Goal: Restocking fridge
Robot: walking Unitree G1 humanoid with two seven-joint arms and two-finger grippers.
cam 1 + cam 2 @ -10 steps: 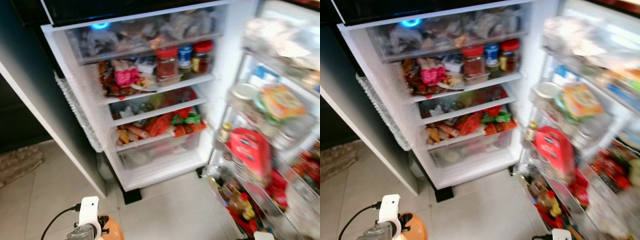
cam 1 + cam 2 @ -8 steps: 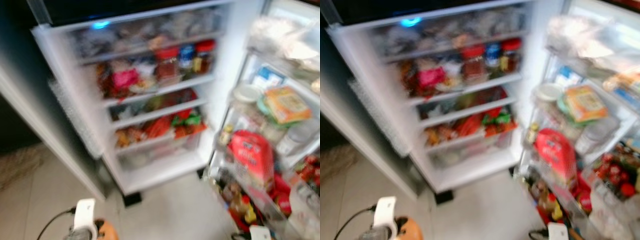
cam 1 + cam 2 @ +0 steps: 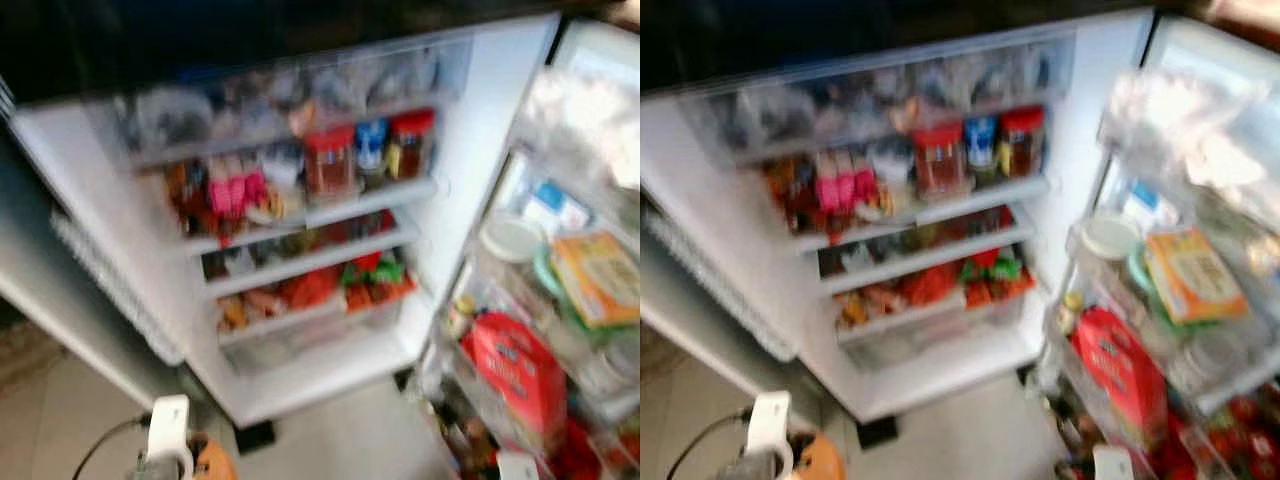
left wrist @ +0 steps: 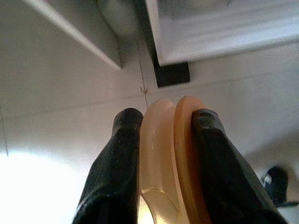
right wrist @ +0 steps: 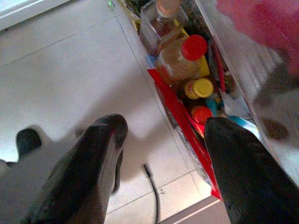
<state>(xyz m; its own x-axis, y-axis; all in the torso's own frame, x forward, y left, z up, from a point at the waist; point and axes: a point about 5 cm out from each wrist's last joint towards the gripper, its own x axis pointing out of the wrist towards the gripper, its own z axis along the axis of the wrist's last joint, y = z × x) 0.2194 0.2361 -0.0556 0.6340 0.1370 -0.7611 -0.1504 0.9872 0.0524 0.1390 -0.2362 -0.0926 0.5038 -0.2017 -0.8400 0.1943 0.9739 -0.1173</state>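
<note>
Between the earlier frames and this one the whole head view was shifted, so camera motion was inferred; the fridge [image 3: 300,230] and its contents were not taken to have moved, and motion blur was present throughout. An open fridge was shown with crowded shelves: red-lidded jars [image 3: 328,160] on an upper shelf and red and green packets [image 3: 350,280] lower down. The open door [image 3: 1180,330] on the robot's right was seen packed with a red bag [image 3: 1120,375], a white-lidded tub [image 3: 1110,235] and an orange-labelled box [image 3: 1190,275].

The left gripper [image 4: 161,135] was held low over the tiled floor [image 4: 56,107], just before the fridge base, and its two black fingers [image 4: 117,154] were clamped on an orange-and-cream disc-shaped item [image 4: 170,154], gripped across its thin edge; what the item was could not be told. It was judged to be rigid, light and smooth-skinned, hence liable to slip or pivot between the pads; a hold across the flat faces near the centre would be steadier than one on the rim.

The right gripper [image 5: 161,149] was carried with fingers spread and nothing between them, above the lowest door bin, where a red-capped bottle [image 5: 182,58] and yellow-capped bottles [image 5: 201,88] stood. Placement of the item was judged not yet begun.
</note>
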